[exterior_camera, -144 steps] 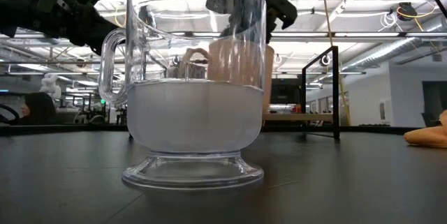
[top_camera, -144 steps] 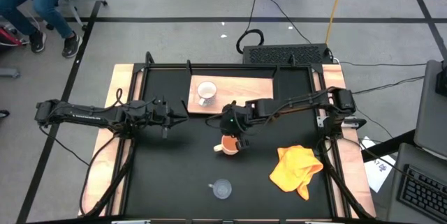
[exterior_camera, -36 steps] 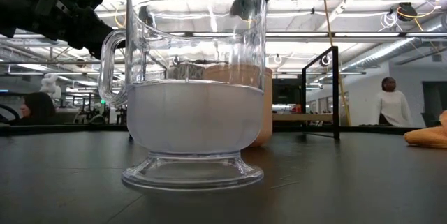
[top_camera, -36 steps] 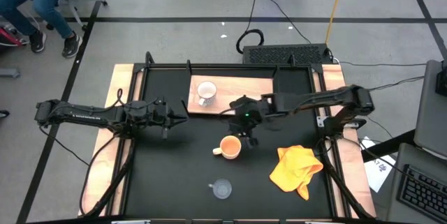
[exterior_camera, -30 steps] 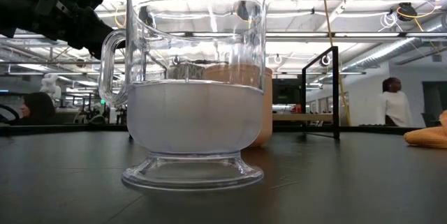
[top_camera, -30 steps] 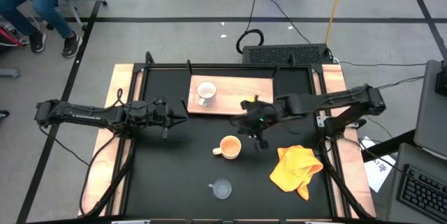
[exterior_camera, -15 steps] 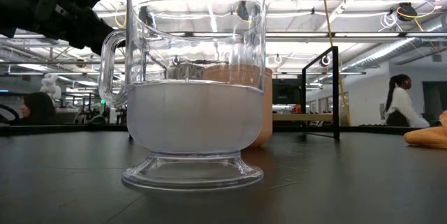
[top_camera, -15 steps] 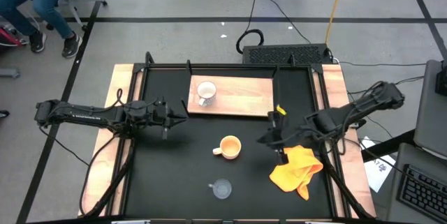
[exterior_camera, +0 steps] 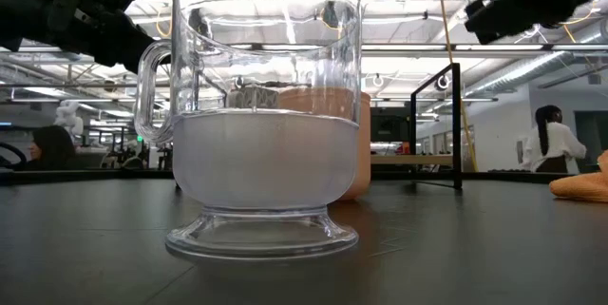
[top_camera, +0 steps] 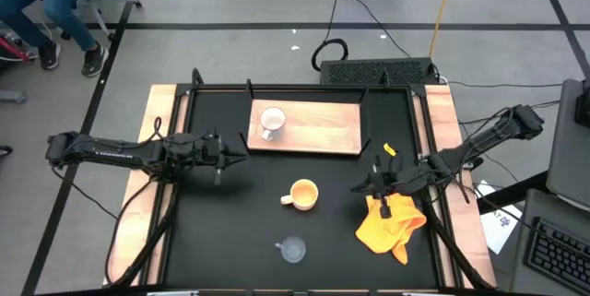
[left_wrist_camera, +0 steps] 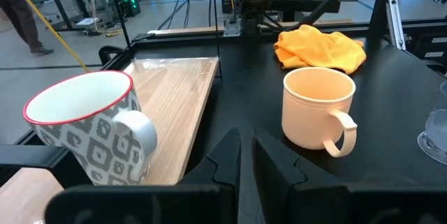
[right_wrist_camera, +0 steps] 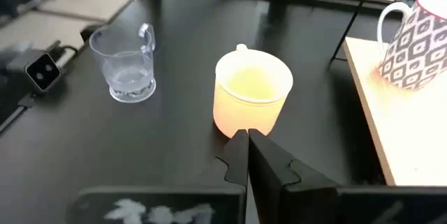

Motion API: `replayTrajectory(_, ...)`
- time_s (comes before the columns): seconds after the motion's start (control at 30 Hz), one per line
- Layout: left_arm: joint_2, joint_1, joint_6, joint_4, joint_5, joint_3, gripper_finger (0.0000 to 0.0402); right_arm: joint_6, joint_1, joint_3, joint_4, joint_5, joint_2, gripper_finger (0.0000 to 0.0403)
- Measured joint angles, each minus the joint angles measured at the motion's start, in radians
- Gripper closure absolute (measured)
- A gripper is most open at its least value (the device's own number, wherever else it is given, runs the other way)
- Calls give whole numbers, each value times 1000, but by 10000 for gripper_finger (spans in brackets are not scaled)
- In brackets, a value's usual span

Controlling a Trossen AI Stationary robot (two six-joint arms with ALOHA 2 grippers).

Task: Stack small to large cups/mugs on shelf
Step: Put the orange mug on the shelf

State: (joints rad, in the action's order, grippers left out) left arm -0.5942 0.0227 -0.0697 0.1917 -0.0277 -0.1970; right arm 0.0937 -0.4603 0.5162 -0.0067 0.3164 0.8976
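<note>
on the black table: three cups apart, nothing held

mid-table sits the orange-yellow mug (top_camera: 302, 193), upright, handle side-on; likely light, rigid, smooth, so take it by the rim wall or handle. near the front edge stands the clear glass cup (top_camera: 292, 250), probably slippery and fragile; pinch the rim gently. white patterned mug (top_camera: 271, 122) stands on the shelf (top_camera: 323, 130). right gripper (top_camera: 385, 185) hovers over the yellow cloth (top_camera: 392, 226), jaws closed, empty. left gripper (top_camera: 241, 153) parked just left of shelf, jaws nearly closed, empty.

In the low view, the glass cup (exterior_camera: 263, 115) hides most of the orange mug (exterior_camera: 353, 143).
</note>
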Motion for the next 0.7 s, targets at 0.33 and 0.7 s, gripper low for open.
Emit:
replayTrajectory(0.33, 0, 0, -15, -1, 0, 0, 362, -58, 20, -319, 421, 1, -96, 403)
replayTrajectory(0.7, 0, 0, 2, -4, -19, 0, 362, -72, 74, -436, 572, 2, -105, 403)
